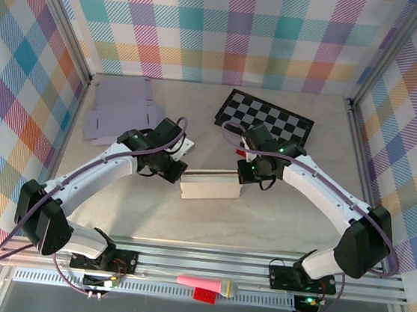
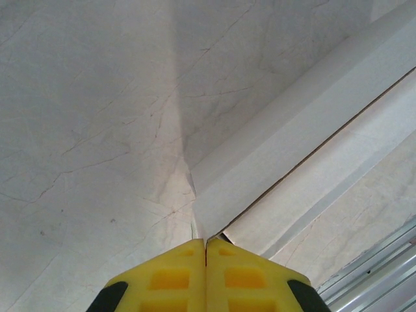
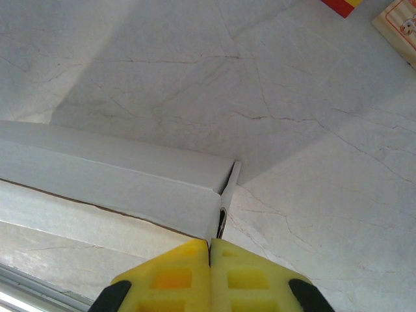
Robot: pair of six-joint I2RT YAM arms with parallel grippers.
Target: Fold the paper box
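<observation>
White paper box (image 1: 209, 187) pinched by left end effector (image 1: 181, 174), right end effector (image 1: 238, 176); checkerboard (image 1: 269, 121) beyond

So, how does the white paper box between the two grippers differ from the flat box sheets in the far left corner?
The paper box is white and folded into a long raised shape; the flat box sheets are pale lilac and lie unfolded. The paper box is pinched at its ends by the left gripper and the right gripper; the flat box sheets are untouched. Both rest on the table.
</observation>
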